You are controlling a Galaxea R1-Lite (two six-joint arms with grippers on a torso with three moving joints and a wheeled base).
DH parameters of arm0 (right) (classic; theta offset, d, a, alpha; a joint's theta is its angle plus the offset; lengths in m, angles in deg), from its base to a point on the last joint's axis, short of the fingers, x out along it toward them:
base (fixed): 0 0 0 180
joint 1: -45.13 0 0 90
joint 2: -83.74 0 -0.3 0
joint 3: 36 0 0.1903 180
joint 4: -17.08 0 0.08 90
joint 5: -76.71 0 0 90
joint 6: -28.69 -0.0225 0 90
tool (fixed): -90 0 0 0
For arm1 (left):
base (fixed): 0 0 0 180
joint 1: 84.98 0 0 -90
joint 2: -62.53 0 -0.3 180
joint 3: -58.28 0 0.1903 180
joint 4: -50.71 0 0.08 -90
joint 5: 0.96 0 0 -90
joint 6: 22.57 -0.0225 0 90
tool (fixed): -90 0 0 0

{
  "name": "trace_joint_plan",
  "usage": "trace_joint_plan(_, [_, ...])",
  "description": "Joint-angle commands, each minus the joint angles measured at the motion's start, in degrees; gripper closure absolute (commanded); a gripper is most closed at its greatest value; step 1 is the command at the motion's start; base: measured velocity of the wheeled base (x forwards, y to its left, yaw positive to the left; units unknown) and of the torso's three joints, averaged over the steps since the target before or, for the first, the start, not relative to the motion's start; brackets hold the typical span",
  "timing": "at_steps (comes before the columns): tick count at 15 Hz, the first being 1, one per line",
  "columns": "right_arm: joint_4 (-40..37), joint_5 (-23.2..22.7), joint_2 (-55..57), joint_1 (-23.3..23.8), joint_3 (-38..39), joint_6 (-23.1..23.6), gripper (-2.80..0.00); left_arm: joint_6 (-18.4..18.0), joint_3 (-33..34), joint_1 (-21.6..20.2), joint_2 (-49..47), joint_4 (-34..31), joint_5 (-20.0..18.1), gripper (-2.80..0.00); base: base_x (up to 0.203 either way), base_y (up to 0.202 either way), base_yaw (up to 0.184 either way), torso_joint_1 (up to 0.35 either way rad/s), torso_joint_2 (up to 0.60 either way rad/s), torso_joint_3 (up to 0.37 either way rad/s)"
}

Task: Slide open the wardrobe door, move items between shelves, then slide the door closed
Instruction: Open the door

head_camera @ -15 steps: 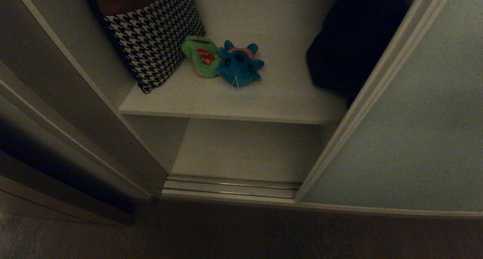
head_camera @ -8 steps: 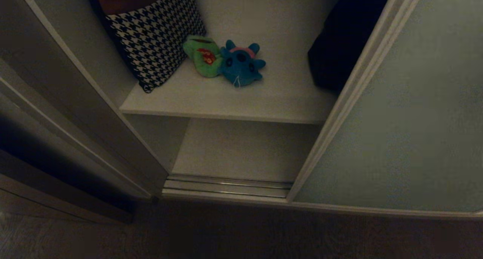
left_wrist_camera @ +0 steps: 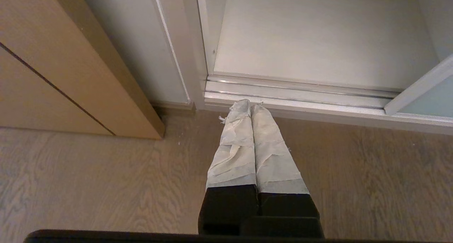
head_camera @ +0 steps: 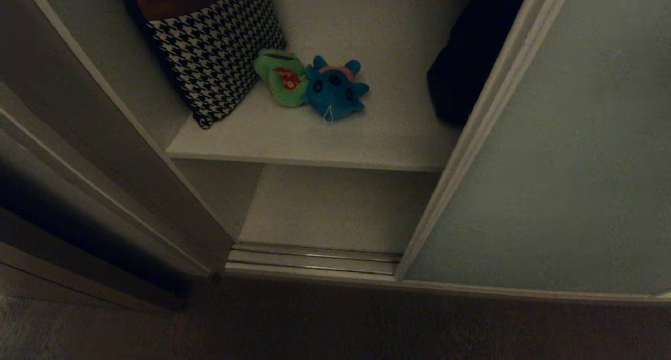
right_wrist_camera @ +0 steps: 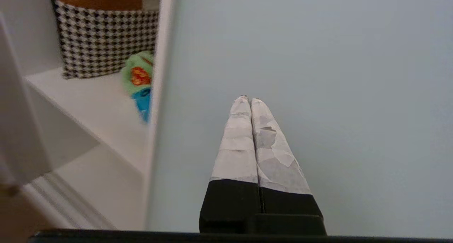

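– What sits by your toys?
– A checked bag [head_camera: 215,51] touches the green toy [head_camera: 278,77], beside the blue toy [head_camera: 335,90] on the upper shelf [head_camera: 314,140]. The door [head_camera: 550,166] hides half.
– And your claws?
– Only wrist views show them: right claw [right_wrist_camera: 249,99] closed at the door, left claw [left_wrist_camera: 249,105] closed above the floor [left_wrist_camera: 88,186].

The head view is dim and murky, with deep shadow at its left edge and over the floor [head_camera: 335,328]. Both wrist views are evenly bright. In the right wrist view the shelves [right_wrist_camera: 88,101] and plush toys [right_wrist_camera: 139,80] look softly blurred.
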Motion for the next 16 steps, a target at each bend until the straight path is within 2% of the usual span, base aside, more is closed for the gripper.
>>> trace_joint_plan(1, [-0.3, 1.7, 3.2, -3.8, -1.1, 0.2, 0.00, 0.0, 0.0, 0.0, 0.0, 0.0, 0.0, 0.00, 0.000, 0.000, 0.000, 0.000, 0.00, 0.000])
trace_joint_plan(6, [-1.8, 3.1, 7.0, -5.6, -3.0, -1.3, 0.00, 0.0, 0.0, 0.0, 0.0, 0.0, 0.0, 0.00, 0.000, 0.000, 0.000, 0.000, 0.00, 0.000])
trace_joint_plan(9, [-1.8, 5.9, 9.6, -7.8, -4.1, -3.0, 0.00, 0.0, 0.0, 0.0, 0.0, 0.0, 0.0, 0.00, 0.000, 0.000, 0.000, 0.000, 0.00, 0.000])
trace_joint_plan(16, [-1.7, 8.4, 14.1, -8.1, -7.4, -7.2, 0.00, 0.0, 0.0, 0.0, 0.0, 0.0, 0.0, 0.00, 0.000, 0.000, 0.000, 0.000, 0.00, 0.000])
